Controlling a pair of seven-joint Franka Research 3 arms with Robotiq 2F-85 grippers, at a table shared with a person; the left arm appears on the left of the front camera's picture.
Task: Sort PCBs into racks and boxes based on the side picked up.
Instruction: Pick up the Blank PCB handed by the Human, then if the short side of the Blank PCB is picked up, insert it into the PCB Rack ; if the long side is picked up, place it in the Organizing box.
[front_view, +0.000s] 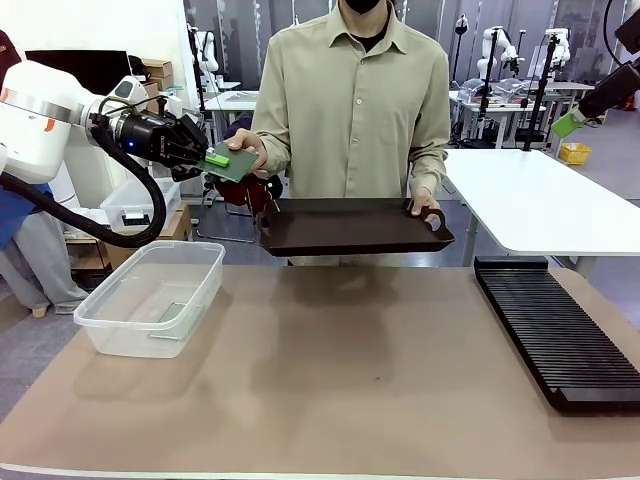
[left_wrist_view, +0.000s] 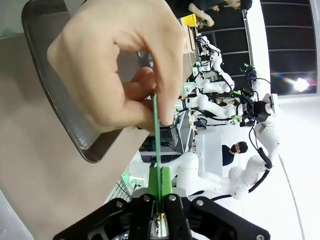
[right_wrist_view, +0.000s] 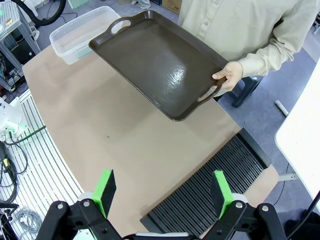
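Up past the far rim of the clear rectangular plastic tub (front_view: 150, 246), our left gripper (front_view: 214, 160) pinches the thin green rectangular board (front_view: 236, 166) in the person's hand (front_view: 252, 148); we judge a straight, untwisted pull safest.

Front view: fixed on the robot's side, facing across the table (front_view: 330, 400) toward the person (front_view: 350, 110) at the far edge, at mid distance. Left wrist view: rolled sideways, very close to the person's hand (left_wrist_view: 110, 75); the tilted backdrop seems to be the room beyond. Right wrist view: high above the table, facing steeply down. All three share the tray (front_view: 350, 225); front and right wrist views share the rack (front_view: 560, 330) and tub (front_view: 120, 335).
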